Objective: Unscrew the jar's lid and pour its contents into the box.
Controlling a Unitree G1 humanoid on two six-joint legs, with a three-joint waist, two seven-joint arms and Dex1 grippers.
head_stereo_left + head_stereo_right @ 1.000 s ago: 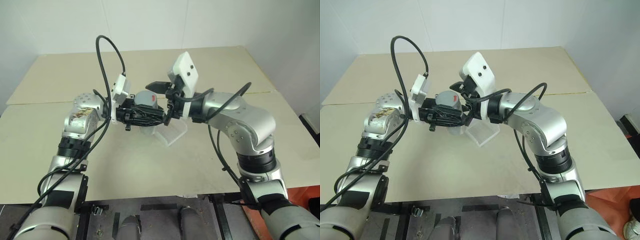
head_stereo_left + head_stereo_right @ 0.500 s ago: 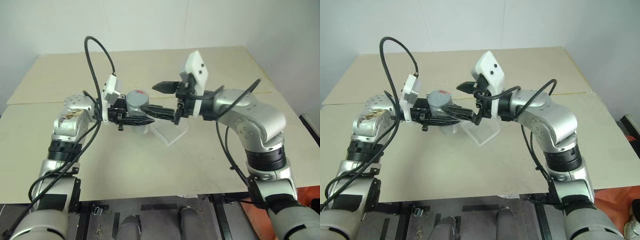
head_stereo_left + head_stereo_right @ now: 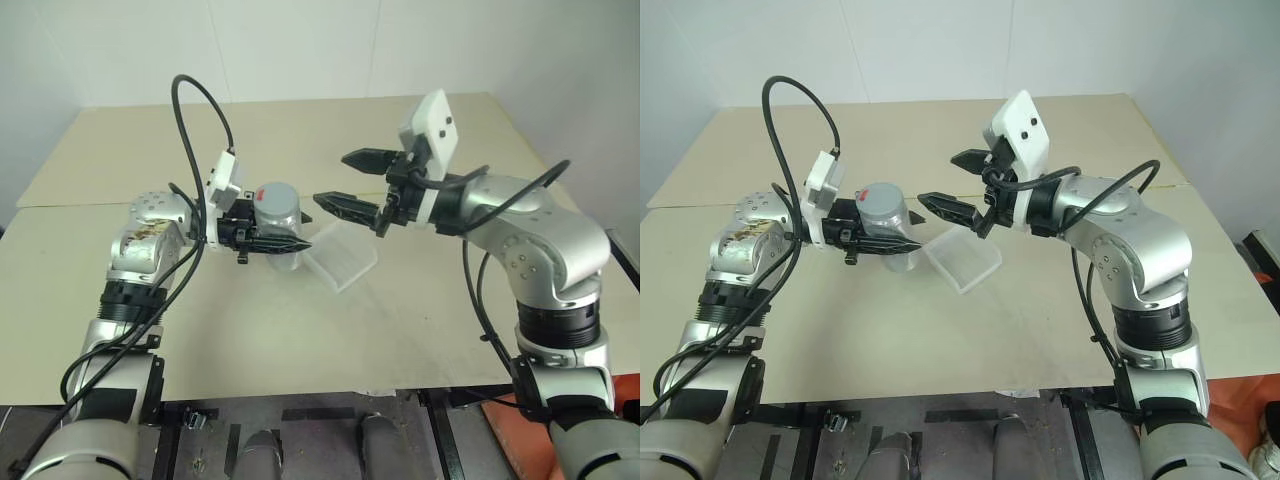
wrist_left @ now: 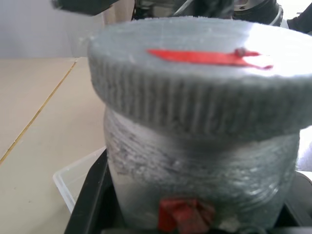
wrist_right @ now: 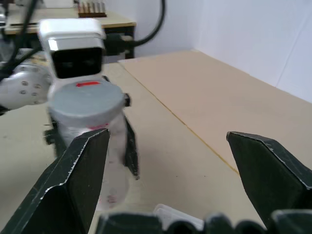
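Item: jar (image 3: 277,222), clear, red-and-white label, upright, held above the table (image 3: 420,310); clamped by the left gripper (image 3: 290,243), fingers closed on its body below the cap. Lid (image 3: 274,197), light grey with a red mark, seated on the jar. Right gripper (image 3: 345,182) level beside the lid, not touching, fingers spread wide and empty. Box (image 3: 340,254), clear shallow tray, lay on the table just beside and below the jar. Contents could not be made out.
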